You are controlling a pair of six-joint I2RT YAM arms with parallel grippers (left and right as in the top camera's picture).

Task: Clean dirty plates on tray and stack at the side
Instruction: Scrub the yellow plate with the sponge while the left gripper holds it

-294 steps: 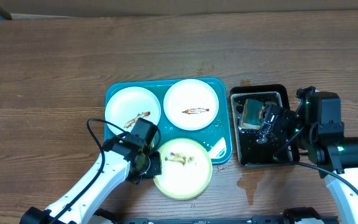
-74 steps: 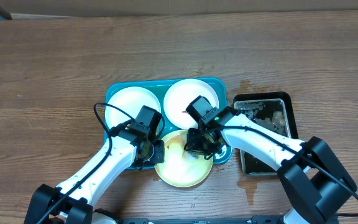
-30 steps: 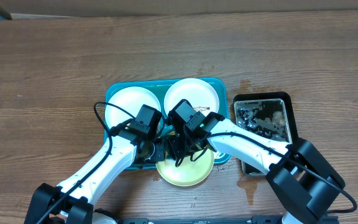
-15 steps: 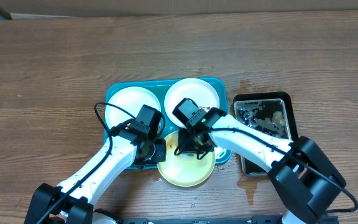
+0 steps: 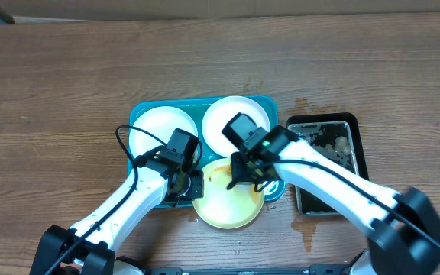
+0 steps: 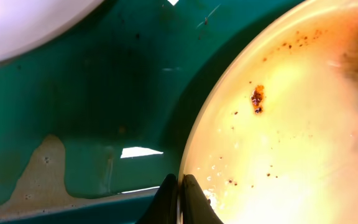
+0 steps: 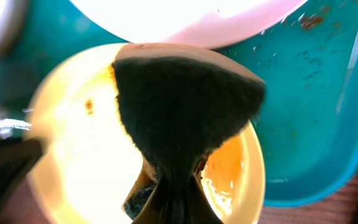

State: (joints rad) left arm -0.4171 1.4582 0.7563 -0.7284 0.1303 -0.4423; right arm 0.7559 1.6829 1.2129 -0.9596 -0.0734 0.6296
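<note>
The pale yellow-green plate [image 5: 224,210] lies at the front of the teal tray [image 5: 138,114], overhanging its near rim. My left gripper [image 5: 195,186] is shut on that plate's left rim [image 6: 188,155], one finger on each side. My right gripper [image 7: 176,202] is shut on a sponge [image 7: 185,106], dark scouring face forward, pressed onto the wet yellow plate [image 7: 73,155]. Brown specks and broad orange-brown smears [image 6: 257,98] remain on it. Two white plates [image 5: 159,128] [image 5: 220,114] sit side by side at the tray's back; the arms hide their centres.
A black tray [image 5: 327,164] holding sudsy water stands right of the teal tray. Wet patches [image 5: 305,223] mark the wood in front of it. Droplets and a wet film lie on the teal tray floor [image 6: 48,168].
My right gripper has brought the sponge leftward from the black tray onto the yellow plate. The left gripper has stayed clamped on the rim, and the plate has shifted back a little.
</note>
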